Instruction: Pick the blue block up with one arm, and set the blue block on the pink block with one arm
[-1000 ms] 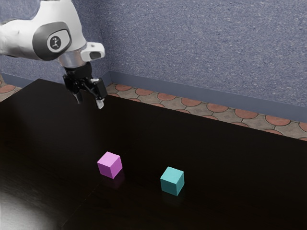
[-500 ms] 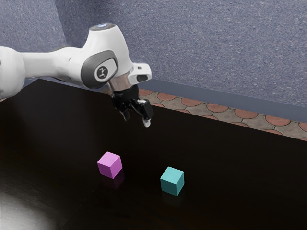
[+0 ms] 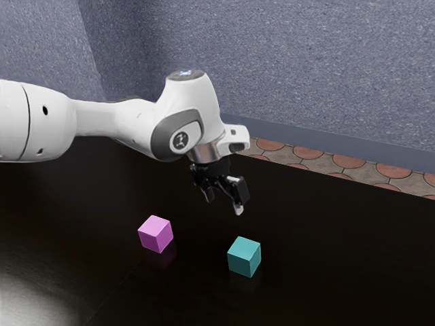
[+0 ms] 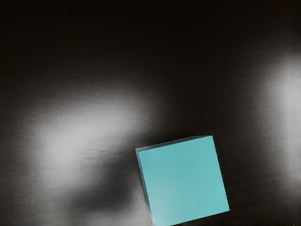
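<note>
nearest to us the blue block (image 3: 244, 256) sits flat on the dark table (image 3: 353, 244), free on all sides. in the wrist view the blue block (image 4: 182, 186) lies under our hand, turned a little off square to it. we judge it a small rigid cube, light, with smooth flat faces that may slip if we pinch it by the edges. the best hold looks to be across two opposite side faces, low enough to seat the pads fully, with the hand twisted first to match the block's skew.

just beyond it, toward the exterior view's left and well apart, stands the pink block (image 3: 155, 233), also flat on the table. we see no box or tray here. the pink block is the only thing meant to bear another, and its top face carries nothing yet.

above and a little behind the blue block hangs our gripper (image 3: 225, 203), its fingers spread and grasping nothing, clear of both cubes.

farther back the table ends at a tiled floor (image 3: 326, 159), and behind that rises a grey-blue wall (image 3: 306, 61).
</note>
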{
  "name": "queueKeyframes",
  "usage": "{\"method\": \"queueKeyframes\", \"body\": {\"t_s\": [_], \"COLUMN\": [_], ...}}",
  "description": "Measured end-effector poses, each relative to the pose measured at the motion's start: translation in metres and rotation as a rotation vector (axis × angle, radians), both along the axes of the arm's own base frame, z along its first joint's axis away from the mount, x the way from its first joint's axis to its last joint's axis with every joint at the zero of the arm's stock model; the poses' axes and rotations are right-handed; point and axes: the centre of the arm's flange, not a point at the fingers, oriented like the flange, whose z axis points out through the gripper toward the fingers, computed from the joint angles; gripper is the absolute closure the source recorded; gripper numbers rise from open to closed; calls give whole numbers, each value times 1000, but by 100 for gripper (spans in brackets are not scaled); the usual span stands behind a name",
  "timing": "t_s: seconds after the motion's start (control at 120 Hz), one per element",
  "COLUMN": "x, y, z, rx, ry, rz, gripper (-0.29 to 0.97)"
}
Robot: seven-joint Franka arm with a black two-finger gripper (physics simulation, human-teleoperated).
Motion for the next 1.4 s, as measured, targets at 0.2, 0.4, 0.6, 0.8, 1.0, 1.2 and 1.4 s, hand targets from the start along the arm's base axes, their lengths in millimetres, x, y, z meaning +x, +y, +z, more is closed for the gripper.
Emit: {"method": "queueKeyframes", "body": {"t_s": [0.2, 0.4, 0.6, 0.8, 1.0, 1.2, 1.4], "x": [-3, -4, -4, -6, -19, -22, -17], "y": [-25, -39, -40, -39, -48, -48, -44], "z": [-19, -39, -45, -48, -71, -92, -107], "rx": [8, 6, -1, 5, 7, 5, 8], "ry": [9, 21, 26, 24, 28, 36, 41], "rz": [-15, -16, -2, 13, 11, 29, 48], "gripper": [2, 2, 2, 2, 2, 2, 2]}}
